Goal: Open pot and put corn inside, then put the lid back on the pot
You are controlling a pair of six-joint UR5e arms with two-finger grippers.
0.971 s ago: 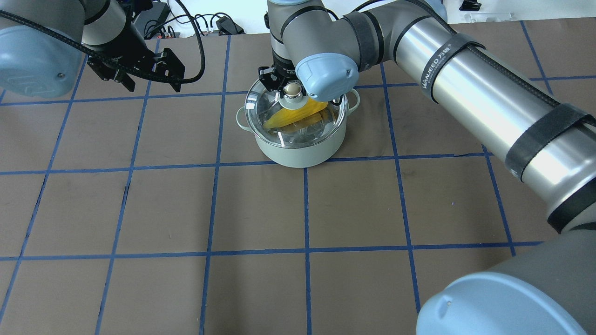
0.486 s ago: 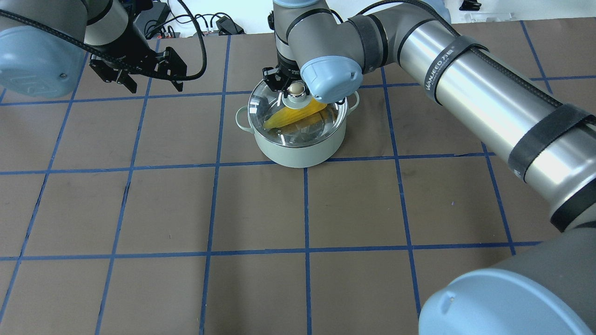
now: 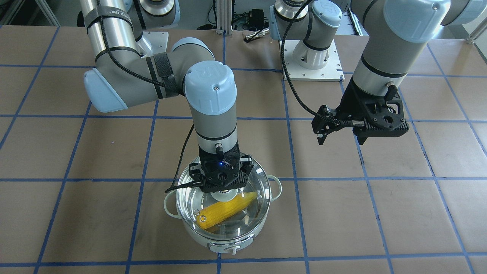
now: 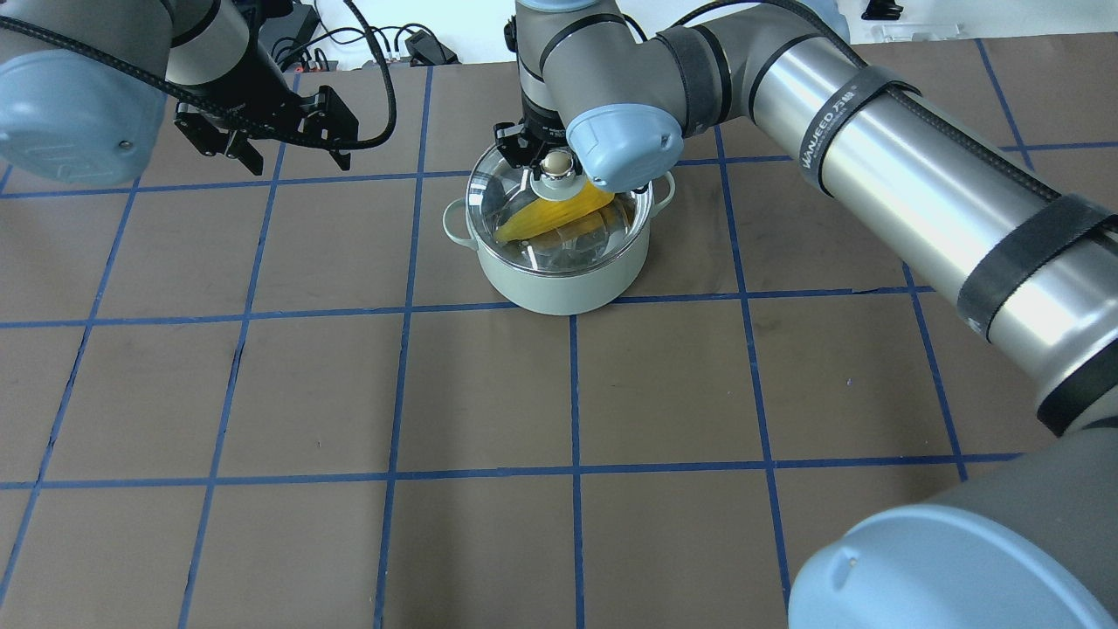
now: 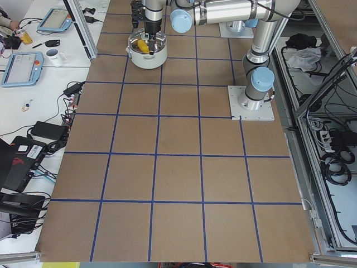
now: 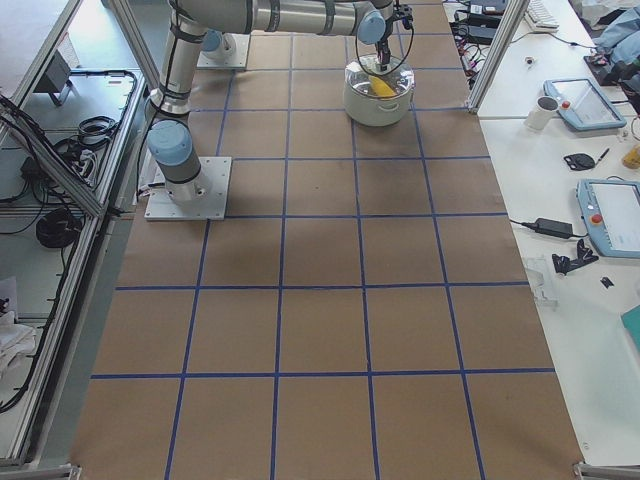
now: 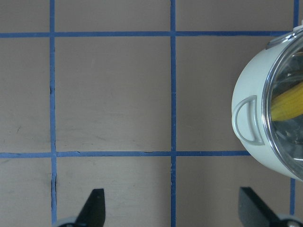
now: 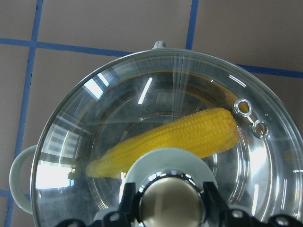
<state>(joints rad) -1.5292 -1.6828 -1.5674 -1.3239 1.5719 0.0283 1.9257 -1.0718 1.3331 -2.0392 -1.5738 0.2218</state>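
The pale green pot [image 4: 559, 284] stands at the far middle of the table. The yellow corn [image 4: 550, 218] lies inside it, seen through the clear glass lid [image 4: 533, 249], which sits level on the pot's rim. My right gripper [image 4: 552, 166] comes straight down on the lid's tan-gold knob, one finger against each side; the right wrist view [image 8: 171, 208] shows this, with the corn [image 8: 189, 135] under the glass. My left gripper [image 4: 295, 162] is open and empty, above the table to the pot's left. In the left wrist view the pot [image 7: 251, 127] is at the right edge.
The table is brown paper with a blue tape grid. Cables and power units lie past the far edge [image 4: 384, 44]. The arm bases [image 3: 310, 57] stand on the robot's side. Side benches hold tablets and a mug [image 5: 56, 54].
The lid has shifted slightly right with my right gripper and sits centred on the pot. My left gripper has moved a little right.
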